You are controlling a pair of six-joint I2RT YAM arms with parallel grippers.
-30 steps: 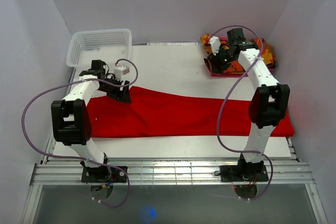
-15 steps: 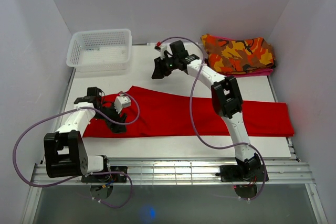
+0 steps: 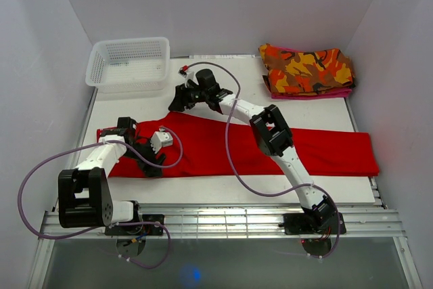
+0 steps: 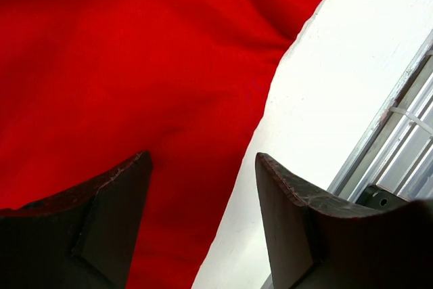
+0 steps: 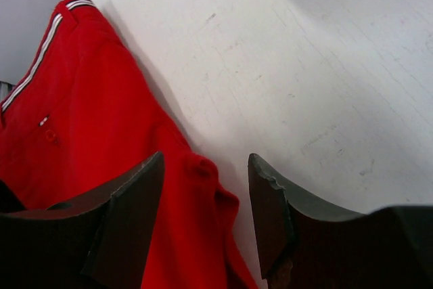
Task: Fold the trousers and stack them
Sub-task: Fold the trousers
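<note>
- Right, from overhead: the trousers [image 3: 331, 153] lie stretched full length across the table [image 3: 135, 103], with no crosswise fold visible. Nothing red sits on the folded camouflage garment [image 3: 304, 69] in the far right corner.
- Left wrist view: the left gripper [image 4: 203, 160] hangs jaws apart over the cloth's near edge, holding nothing.
- Right wrist view: the right gripper [image 5: 206, 160], jaws apart and empty, hovers at the raised peak in the trousers' far edge. I'd judge that most folding, and all stacking, remains.

A lab test cell: plain white walls [image 3: 223, 5], table [image 3: 318, 109] edged with aluminium rails [image 3: 216, 225]
</note>
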